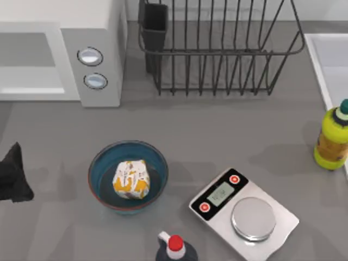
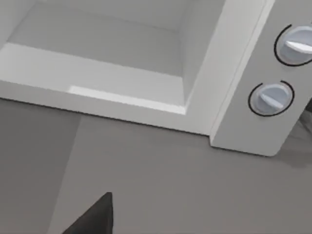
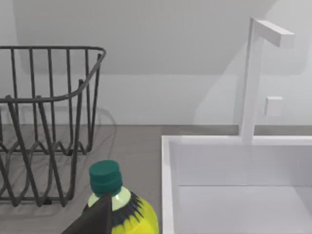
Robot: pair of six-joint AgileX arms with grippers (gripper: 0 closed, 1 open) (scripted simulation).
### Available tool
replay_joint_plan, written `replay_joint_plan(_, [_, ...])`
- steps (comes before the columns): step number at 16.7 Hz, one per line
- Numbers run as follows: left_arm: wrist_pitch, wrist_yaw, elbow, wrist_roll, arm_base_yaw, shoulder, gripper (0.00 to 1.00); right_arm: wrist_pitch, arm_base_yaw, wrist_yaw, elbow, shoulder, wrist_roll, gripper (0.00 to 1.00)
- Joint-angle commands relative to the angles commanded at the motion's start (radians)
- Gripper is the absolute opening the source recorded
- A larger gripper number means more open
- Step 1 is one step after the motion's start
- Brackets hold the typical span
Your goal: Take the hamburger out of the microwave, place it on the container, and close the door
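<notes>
The hamburger (image 1: 131,179), a white paper bundle with orange patches, lies inside the container (image 1: 100,163), a blue bowl with a reddish rim at the table's front left. The microwave (image 1: 100,32) stands at the back left with its cavity (image 2: 112,58) open and bare; its two knobs (image 2: 271,99) face the table. The door is out of view. My left gripper (image 1: 13,174) hovers at the table's left edge, in front of the open cavity and left of the bowl, holding nothing. A dark tip of my right gripper (image 3: 92,222) hangs above a yellow bottle.
A black wire dish rack (image 1: 217,49) stands at the back centre. A silver scale (image 1: 244,209) sits front right, and a dark red-capped bottle (image 1: 175,247) is at the front edge. The yellow bottle (image 1: 333,138) stands beside a white sink (image 3: 243,190) on the right.
</notes>
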Motion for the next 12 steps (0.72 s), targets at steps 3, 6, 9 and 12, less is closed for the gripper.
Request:
replay_joint_plan(3, [0.115,0.013,-0.103,0.161,0.056,-0.163,1.0,0.0,0.0,0.0,0.0,0.0,0.0,1.0])
replay_joint_plan(6, [0.168,0.015,-0.145,0.23,0.08,-0.236,1.0,0.0,0.0,0.0,0.0,0.0,0.0,1.0])
replay_joint_plan(9, [0.171,0.015,-0.147,0.234,0.081,-0.241,1.0,0.0,0.0,0.0,0.0,0.0,0.0,1.0])
replay_joint_plan(12, [0.171,0.015,-0.147,0.234,0.081,-0.241,0.92,0.0,0.0,0.0,0.0,0.0,0.0,1.0])
